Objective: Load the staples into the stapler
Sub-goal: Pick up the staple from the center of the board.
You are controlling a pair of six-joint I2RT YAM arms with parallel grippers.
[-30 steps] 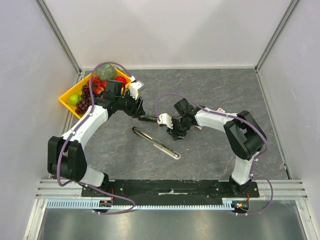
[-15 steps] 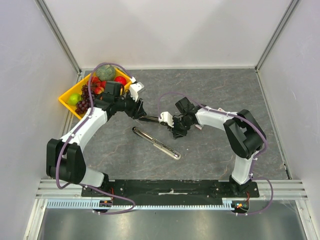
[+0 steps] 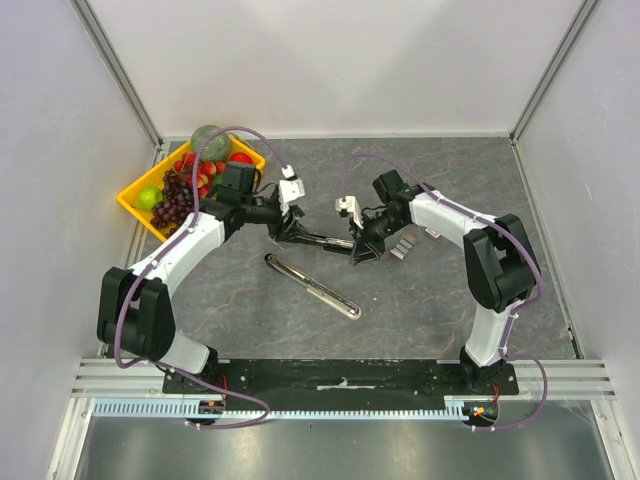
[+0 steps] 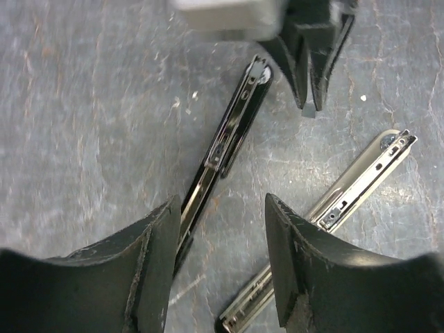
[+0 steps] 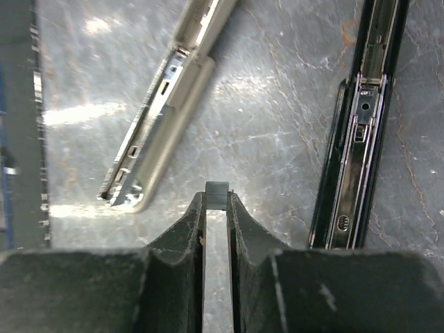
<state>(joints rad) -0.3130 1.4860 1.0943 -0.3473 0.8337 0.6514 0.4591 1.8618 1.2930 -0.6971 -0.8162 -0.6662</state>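
Since a second ago the left wrist has shifted slightly right and the right one has risen.

Top view: left gripper (image 3: 284,226) at one end of the black stapler channel (image 3: 320,239), right gripper (image 3: 360,250) at the other. The silver stapler piece (image 3: 312,286) lies apart, nearer my bases.

Left wrist view: left fingers wide, straddling the channel, not clamping it.

Right wrist view: right fingers narrow, pinching the staples (image 5: 217,193) over the table (image 5: 277,118), between the two parts.

Step in hand: carrying the strip to the channel. Next, I judge: shift sideways over it, align lengthwise, lower.

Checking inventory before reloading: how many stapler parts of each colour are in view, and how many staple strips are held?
Black stapler part: 1
Silver stapler part: 1
Staple strip, in the right end effector: 1
Total: 3
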